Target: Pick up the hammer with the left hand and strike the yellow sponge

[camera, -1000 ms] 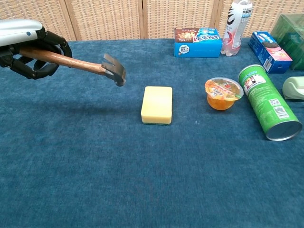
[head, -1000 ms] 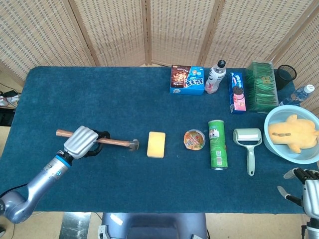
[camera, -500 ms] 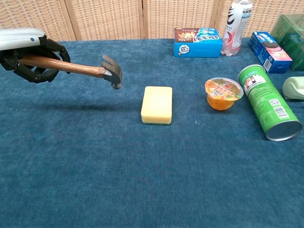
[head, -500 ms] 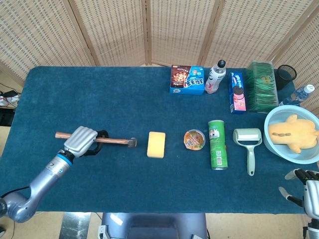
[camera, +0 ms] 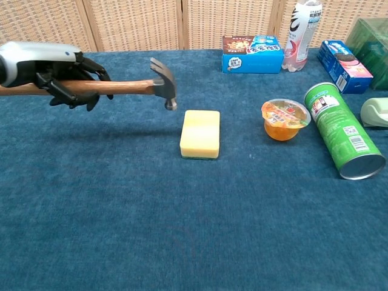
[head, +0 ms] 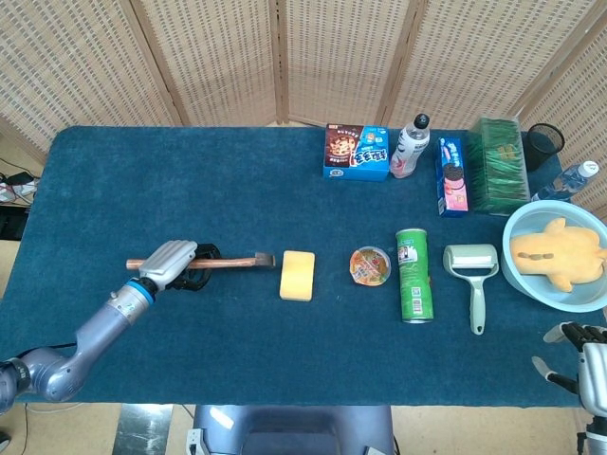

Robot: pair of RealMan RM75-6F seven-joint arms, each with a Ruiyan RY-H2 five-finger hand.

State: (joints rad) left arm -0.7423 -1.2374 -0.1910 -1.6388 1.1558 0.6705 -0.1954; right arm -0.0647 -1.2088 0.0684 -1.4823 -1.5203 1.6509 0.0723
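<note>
Back wall: a folding screen of woven pale rattan panels in light wooden frames, standing right behind the bench.
Bench: a long bench covered in dark blue-green cloth, its pile faintly mottled.
Floor: beige flooring along the near edge; dark cables lie at far left.
Light: bright, even daylight with soft, short shadows.

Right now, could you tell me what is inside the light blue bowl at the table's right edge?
The light blue bowl holds a yellow plush toy, which fills most of it. Whatever lies beneath the toy is covered.
</note>
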